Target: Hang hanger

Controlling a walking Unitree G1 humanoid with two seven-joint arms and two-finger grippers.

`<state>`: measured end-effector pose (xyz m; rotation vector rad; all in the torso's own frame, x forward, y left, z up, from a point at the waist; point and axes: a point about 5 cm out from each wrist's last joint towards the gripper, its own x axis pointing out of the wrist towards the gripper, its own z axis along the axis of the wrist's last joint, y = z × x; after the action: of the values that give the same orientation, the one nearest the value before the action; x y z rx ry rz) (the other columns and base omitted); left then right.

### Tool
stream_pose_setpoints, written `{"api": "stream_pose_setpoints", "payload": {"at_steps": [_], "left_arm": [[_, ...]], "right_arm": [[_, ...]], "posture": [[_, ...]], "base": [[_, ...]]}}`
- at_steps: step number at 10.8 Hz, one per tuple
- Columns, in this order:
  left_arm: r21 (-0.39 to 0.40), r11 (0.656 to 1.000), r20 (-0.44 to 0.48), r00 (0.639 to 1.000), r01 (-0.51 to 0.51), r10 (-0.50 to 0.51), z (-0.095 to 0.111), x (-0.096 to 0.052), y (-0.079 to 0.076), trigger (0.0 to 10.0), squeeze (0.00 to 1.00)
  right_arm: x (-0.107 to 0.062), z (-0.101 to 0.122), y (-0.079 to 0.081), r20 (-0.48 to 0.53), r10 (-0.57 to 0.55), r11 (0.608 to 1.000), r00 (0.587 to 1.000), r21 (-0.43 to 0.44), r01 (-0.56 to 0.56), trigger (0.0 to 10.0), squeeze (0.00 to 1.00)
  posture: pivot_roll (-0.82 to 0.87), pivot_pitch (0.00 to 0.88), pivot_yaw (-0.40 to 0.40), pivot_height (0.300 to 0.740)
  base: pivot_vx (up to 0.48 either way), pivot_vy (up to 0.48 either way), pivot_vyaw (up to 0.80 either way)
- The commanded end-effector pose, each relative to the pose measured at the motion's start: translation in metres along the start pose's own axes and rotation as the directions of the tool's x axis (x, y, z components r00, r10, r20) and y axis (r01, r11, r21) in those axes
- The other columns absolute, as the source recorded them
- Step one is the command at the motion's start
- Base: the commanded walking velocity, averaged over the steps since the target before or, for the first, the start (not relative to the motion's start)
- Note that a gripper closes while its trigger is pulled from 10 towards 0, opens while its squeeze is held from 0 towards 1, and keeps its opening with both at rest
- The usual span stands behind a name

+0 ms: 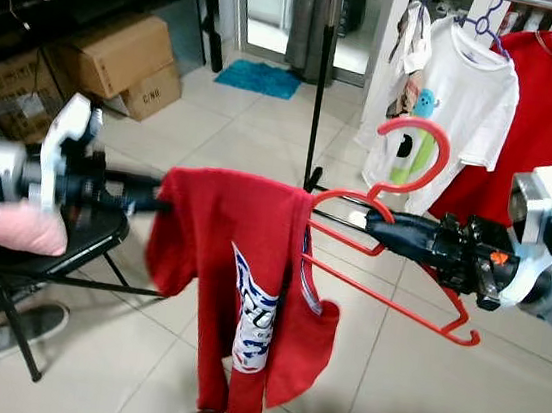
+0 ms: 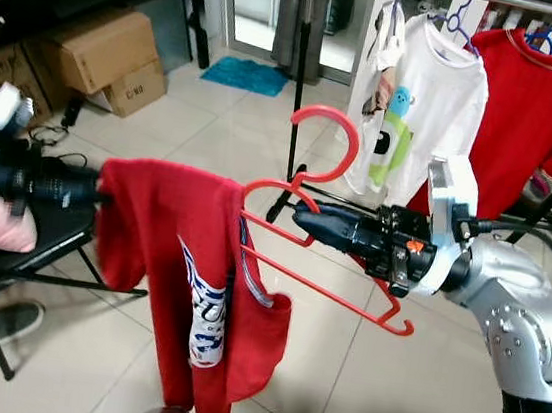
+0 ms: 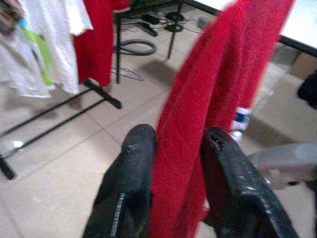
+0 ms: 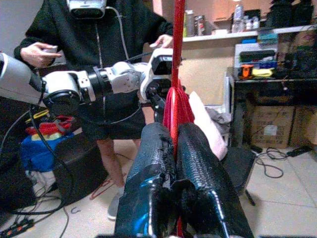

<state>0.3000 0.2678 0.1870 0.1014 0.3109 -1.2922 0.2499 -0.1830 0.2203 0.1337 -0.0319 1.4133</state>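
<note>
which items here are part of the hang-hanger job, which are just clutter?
In the job:
red hanger, held by right gripper
red shirt, between left gripper's open fingers
clothes rail

Clutter:
white T-shirt and red T-shirt, already hung
cardboard boxes
blue mat
black chair

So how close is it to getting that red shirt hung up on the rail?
Partly there. The red shirt already drapes on one side of the red hanger. In hand: the right gripper clamps the hanger near its hook, and the left gripper is open around the shirt's other edge. Left: settle the shirt fully and hook the hanger onto the rail beside the white shirt.
</note>
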Motion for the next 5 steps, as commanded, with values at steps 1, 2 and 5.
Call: {"api": "stream_pose_setpoints", "payload": {"at_steps": [1, 2, 5], "left_arm": [[0.016, 0.999, -0.008, 1.0, 0.03, -0.03, 0.003, 0.002, -0.003, 0.0, 0.0], [0.017, 0.999, -0.013, 0.999, 0.035, -0.035, 0.001, 0.005, -0.002, 0.0, 0.0], [0.008, 0.998, -0.002, 0.998, 0.065, -0.065, 0.006, 0.012, -0.001, 0.0, 0.0]], "right_arm": [[0.003, 0.004, 0.0, -0.003, 0.032, 0.999, 0.999, -0.014, -0.032, 10.0, 0.0], [0.006, 0.003, 0.0, -0.012, 0.047, 0.999, 0.999, -0.011, -0.047, 10.0, 0.0], [0.01, 0.008, 0.001, -0.036, 0.086, 0.996, 0.996, -0.016, -0.087, 10.0, 0.0]], "posture": [[0.02, 0.0, 0.064, 0.74], [0.02, 0.0, 0.06, 0.74], [0.0, 0.0, 0.066, 0.74]], "base": [[0.0, 0.0, 0.0], [0.0, 0.0, 0.0], [0.0, 0.0, 0.0]]}}
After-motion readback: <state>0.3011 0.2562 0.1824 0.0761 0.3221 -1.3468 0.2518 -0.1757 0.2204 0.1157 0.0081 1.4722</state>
